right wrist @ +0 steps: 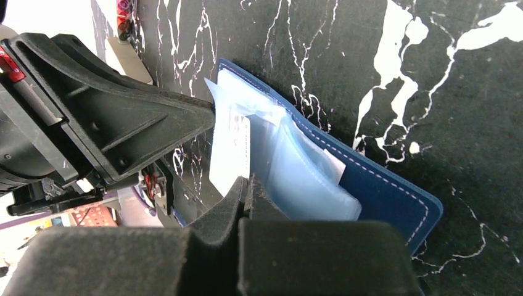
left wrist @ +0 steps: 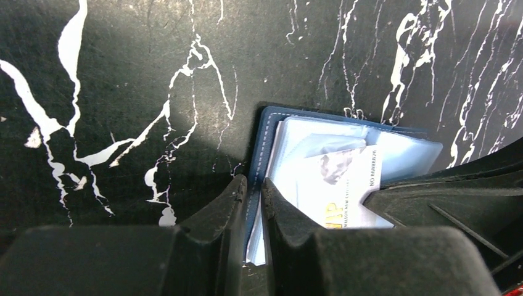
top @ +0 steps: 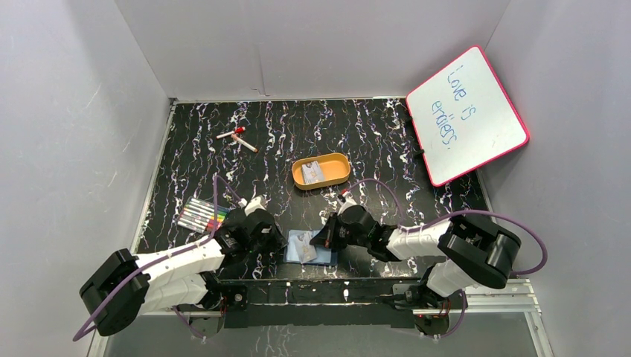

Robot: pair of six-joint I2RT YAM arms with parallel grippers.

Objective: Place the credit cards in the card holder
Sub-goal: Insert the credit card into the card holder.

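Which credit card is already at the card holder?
The pale card poking from the open blue card holder; the other card lies farther back in the orange tray.

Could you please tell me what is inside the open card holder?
Clear sleeves and one pale credit card; the left gripper clamping the card holder hides its near edge.

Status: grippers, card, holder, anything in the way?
Left gripper clamped on card holder edge. Right gripper shut at card lying on the open holder; grip unclear. Another card in orange tray. Nothing in the way.
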